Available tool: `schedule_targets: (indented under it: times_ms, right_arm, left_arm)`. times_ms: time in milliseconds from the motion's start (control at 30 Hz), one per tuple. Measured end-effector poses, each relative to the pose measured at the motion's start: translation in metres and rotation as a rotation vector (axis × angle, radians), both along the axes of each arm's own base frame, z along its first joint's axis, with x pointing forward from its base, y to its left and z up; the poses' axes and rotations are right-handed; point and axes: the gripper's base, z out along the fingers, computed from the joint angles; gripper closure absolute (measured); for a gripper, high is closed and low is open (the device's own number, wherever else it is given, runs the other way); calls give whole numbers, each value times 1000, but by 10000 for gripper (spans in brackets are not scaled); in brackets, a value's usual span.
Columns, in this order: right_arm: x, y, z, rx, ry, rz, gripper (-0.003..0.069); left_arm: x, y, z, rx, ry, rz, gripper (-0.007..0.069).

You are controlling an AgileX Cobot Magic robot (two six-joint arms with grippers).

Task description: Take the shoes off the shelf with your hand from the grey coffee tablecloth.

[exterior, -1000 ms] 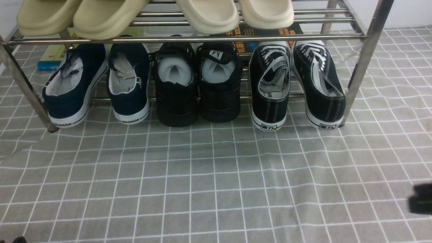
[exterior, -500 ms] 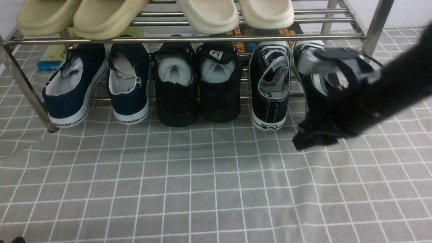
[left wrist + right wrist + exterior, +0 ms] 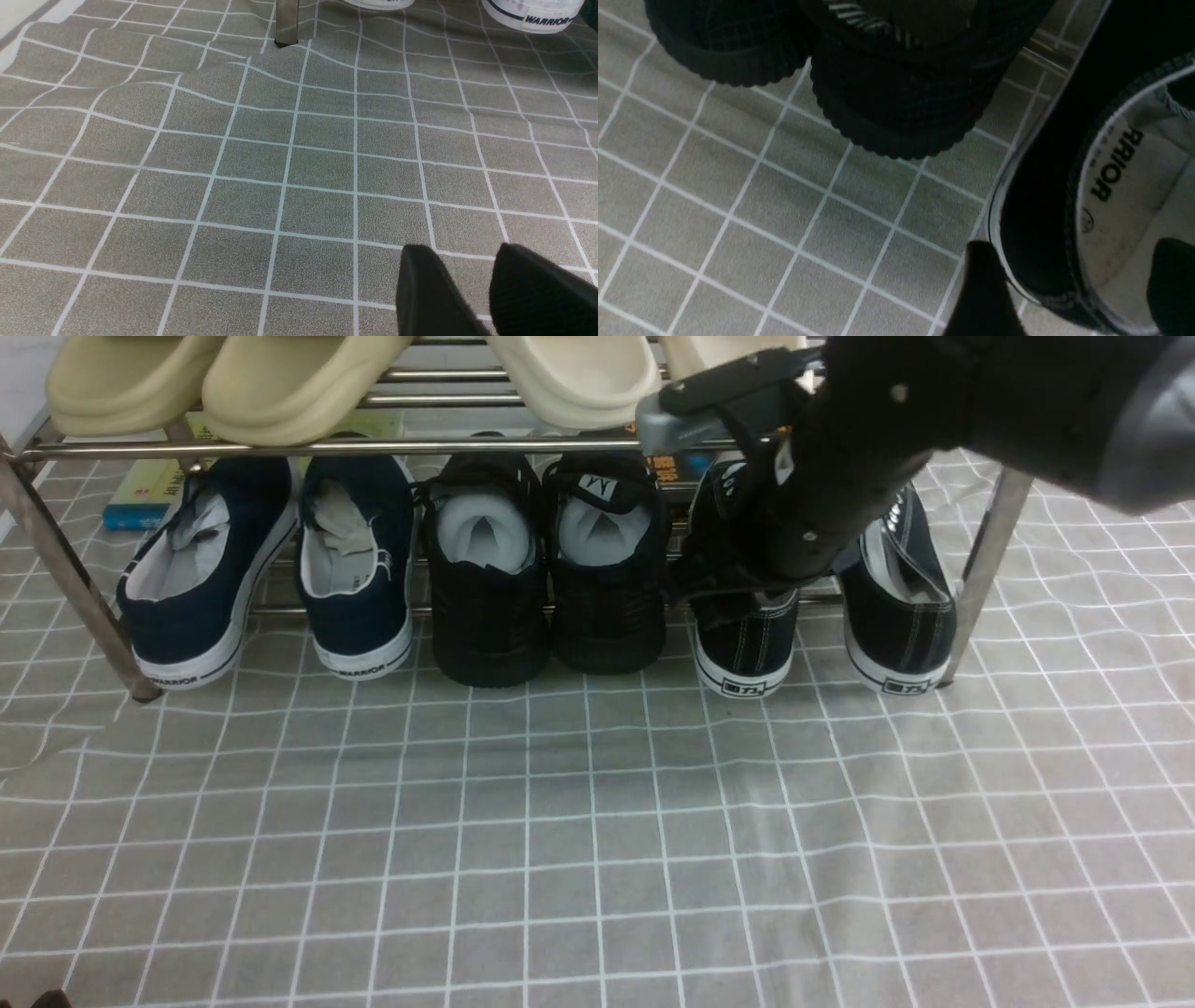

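The shoes, black canvas with white soles, stand heel-out on the low tier of the shelf (image 3: 280,446) at its right end: the left shoe (image 3: 747,658) and the right shoe (image 3: 901,616). My right arm (image 3: 840,476) hangs over the left shoe and hides its laces. In the right wrist view my right gripper (image 3: 1073,249) is open and straddles that shoe's heel wall (image 3: 1036,186), one finger outside and one over the insole. My left gripper (image 3: 462,261) hovers low over the grey coffee tablecloth (image 3: 597,831), fingers apart and empty.
A navy pair (image 3: 201,607) and an all-black pair (image 3: 490,607) stand left of the canvas pair. Beige slippers (image 3: 299,383) lie on the top tier, close above my right arm. Books (image 3: 140,495) lie behind. The rack's right leg (image 3: 990,560) stands beside the right shoe.
My right arm came in from the lower right edge and swung up and left over the canvas pair. It now covers the left shoe, with its jaws wider apart.
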Motion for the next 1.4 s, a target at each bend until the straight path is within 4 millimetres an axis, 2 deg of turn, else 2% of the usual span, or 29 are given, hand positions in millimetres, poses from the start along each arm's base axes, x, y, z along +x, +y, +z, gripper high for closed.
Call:
schedule_targets:
  times_ms: [133,267,333,400,467,500,533,600,733,867,967,1000,1100,1233,1267,1300,1400]
  right_arm:
    - [11,6,-17,-9,-17,-2,131]
    - [17,8,-29,-31,-22,3,134]
    - [20,8,-36,-51,-21,7,166]
    - [21,8,-40,-68,-18,9,270]
    - [21,8,-40,-72,-17,9,417]
    - [21,8,-40,-72,-14,9,450]
    - [21,9,-39,-71,-7,7,562]
    - [18,8,-38,-80,22,3,642]
    - [7,1,-27,-119,89,22,648]
    - [-10,-6,-5,-115,144,42,648]
    - [-30,-14,22,-96,180,67,648]
    - [-30,-14,22,-99,184,68,648]
    - [-46,-19,42,-74,178,85,645]
    - [-64,-16,46,-81,175,118,645]
    - [-80,-13,44,-94,188,144,645]
    - [-81,-12,44,-95,189,148,645]
    - [-115,-9,33,-109,250,179,645]
  left_arm:
    - [0,0,0,0,0,0,384]
    - [0,0,0,0,0,0,384]
    - [0,0,0,0,0,0,384]
    - [0,0,0,0,0,0,384]
    - [0,0,0,1,0,0,384]
    - [0,0,0,1,0,0,384]
    - [0,0,0,2,0,0,384]
    - [0,0,0,2,0,0,384]
    - [0,0,0,2,0,0,384]
    - [0,0,0,2,0,0,384]
    - [0,0,0,2,0,0,384]
    - [0,0,0,2,0,0,384]
    - [0,0,0,2,0,0,384]
    - [0,0,0,3,0,0,384]
    - [0,0,0,3,0,0,384]
    - [0,0,0,3,0,0,384]
    - [0,0,0,3,0,0,384]
